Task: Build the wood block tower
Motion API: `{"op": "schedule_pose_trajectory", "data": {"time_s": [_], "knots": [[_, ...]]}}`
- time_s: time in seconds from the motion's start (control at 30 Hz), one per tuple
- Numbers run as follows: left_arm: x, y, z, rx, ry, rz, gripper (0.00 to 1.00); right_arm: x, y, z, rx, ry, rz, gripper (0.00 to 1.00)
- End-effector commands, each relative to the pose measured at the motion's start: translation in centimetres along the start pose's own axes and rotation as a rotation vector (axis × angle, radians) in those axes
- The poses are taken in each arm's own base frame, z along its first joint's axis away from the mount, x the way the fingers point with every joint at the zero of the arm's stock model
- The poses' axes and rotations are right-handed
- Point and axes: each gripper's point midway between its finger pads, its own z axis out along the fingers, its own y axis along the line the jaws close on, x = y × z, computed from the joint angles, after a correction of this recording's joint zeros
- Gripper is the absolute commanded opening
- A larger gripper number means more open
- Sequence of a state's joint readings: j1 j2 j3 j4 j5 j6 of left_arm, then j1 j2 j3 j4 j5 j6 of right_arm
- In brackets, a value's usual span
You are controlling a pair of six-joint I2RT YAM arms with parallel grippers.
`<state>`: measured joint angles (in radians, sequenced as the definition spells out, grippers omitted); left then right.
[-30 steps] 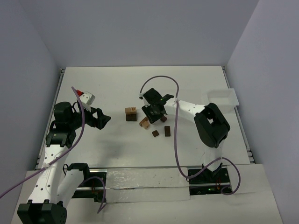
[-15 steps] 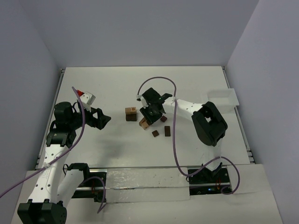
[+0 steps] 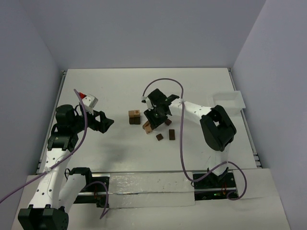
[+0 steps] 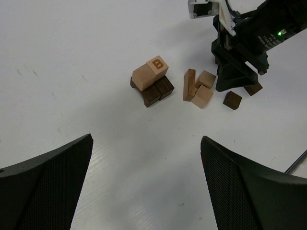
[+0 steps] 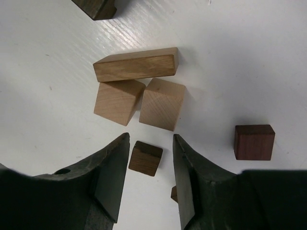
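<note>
Right gripper (image 5: pixel 150 142) barely moved; fingers (image 5: pixel 112 172) parted, hovering above the blocks (image 5: pixel 145 158).

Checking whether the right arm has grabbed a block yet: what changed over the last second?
Hardly anything. The right gripper drifted slightly left, then back; it is still open, hovering above the blocks, nothing lifted. The left gripper, the wood block tower and the loose blocks stayed put.

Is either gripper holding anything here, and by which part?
Nothing is held. The right gripper is open, its fingers hovering above the blocks; the left gripper is open and empty.
</note>
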<state>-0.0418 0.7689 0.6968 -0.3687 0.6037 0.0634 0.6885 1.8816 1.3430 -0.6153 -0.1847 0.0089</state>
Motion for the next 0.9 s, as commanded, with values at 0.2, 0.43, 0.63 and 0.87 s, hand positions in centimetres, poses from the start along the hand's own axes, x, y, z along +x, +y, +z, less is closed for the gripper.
{"op": "schedule_pose_trajectory", "data": {"time_s": [0.2, 0.43, 0.63, 0.87], "knots": [[-1.0, -0.1, 0.0, 0.011, -0.042, 0.028, 0.99, -2.4, -0.2, -2.9, -0.018, -0.104, 0.136, 0.95], [-0.9, -0.1, 0.1, 0.014, -0.041, 0.027, 0.99, -3.3, 0.6, -3.4, 0.082, -0.160, 0.177, 1.00], [-0.9, -0.1, 0.1, 0.017, -0.040, 0.028, 0.99, -2.7, 0.3, -0.7, 0.166, -0.112, 0.137, 1.00], [-0.9, -0.2, 0.1, 0.019, -0.041, 0.029, 0.99, -2.4, -0.1, 0.8, 0.201, -0.086, 0.100, 1.00]]}}
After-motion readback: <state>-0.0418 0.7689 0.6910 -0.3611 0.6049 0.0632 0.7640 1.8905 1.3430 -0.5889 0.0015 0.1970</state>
